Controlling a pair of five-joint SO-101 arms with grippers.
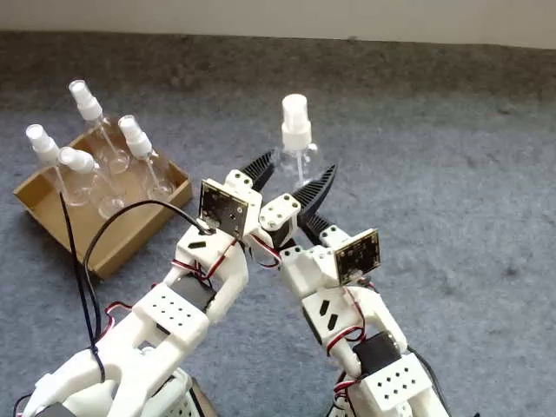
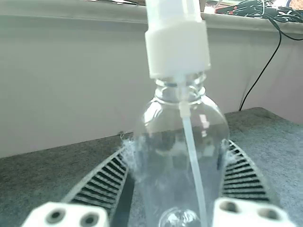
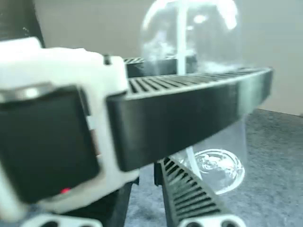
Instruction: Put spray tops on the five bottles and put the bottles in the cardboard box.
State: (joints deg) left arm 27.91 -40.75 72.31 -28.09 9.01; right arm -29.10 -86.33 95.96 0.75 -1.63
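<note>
Last of five. Four capped bottles (image 1: 95, 161) are already in the box (image 1: 139, 228) at far left. The fifth bottle (image 1: 300, 158) is mid-desk, well right of the box, with a spray top (image 1: 295, 120) on its neck. Your left claw (image 1: 301, 167) straddles it low on the body, a finger (image 2: 102, 182) against each side, so count it as gripping the bottle. The right claw (image 1: 310, 225) sits just near of that, not on the bottle; it's nearly shut. Step in hand looks like top fitted, boxing next. In the left wrist view a ring of neck shows under the cap, so the top may not be fully down; check that first and seat it if loose. Then you need a carry left and a lowering into the free part of the box without knocking the four in there. The bottle's base is raised off the desk. The spray head is cut off in the left wrist view. In the right wrist view a left claw finger crosses the bottle's middle. A black cable (image 1: 84, 261) crosses the box's near edge.
</note>
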